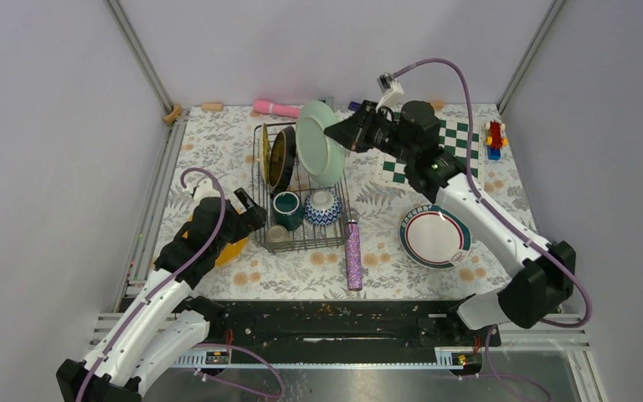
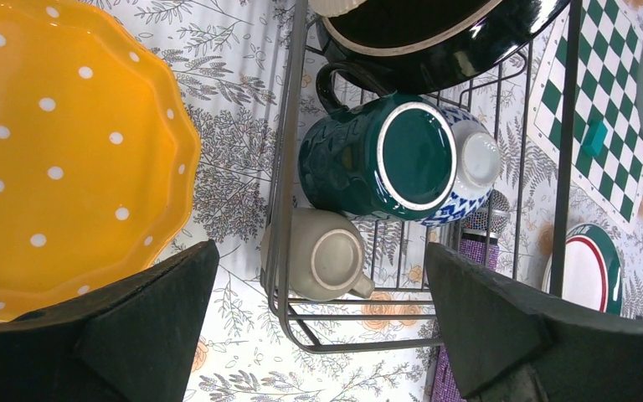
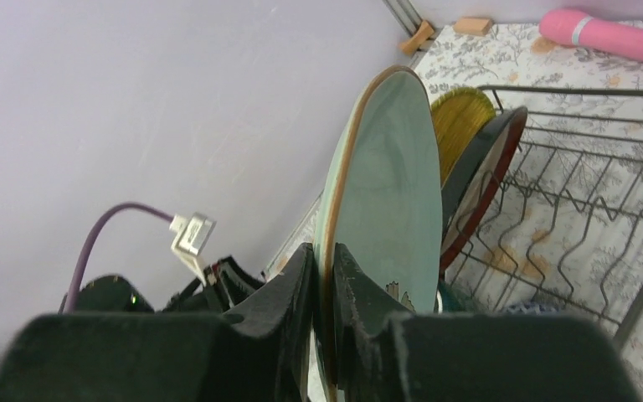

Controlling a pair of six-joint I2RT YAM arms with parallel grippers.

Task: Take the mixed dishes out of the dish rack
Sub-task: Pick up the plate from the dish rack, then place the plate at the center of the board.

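Observation:
My right gripper [image 1: 345, 134] is shut on the rim of a pale green plate [image 1: 318, 142] and holds it upright over the back of the black wire dish rack [image 1: 342, 219]. The right wrist view shows the pads [image 3: 301, 280] clamped on that plate [image 3: 389, 193]. A dark red-rimmed plate [image 1: 282, 157] and a yellow plate [image 1: 265, 151] stand in the dividers. A dark teal mug [image 2: 385, 159], a patterned bowl [image 2: 469, 163] and a small greyish cup [image 2: 326, 255] sit upside down at the rack's front. My left gripper [image 2: 322, 335] is open and empty, above the rack's front left corner.
A yellow dotted plate [image 2: 59, 151] lies left of the rack, under my left arm. A white plate with green-red rim [image 1: 434, 236] lies on the table at the right. A glittery purple cylinder [image 1: 353, 251] lies by the rack's front right. A checkered board [image 1: 448, 146] and a pink object [image 1: 276, 108] are at the back.

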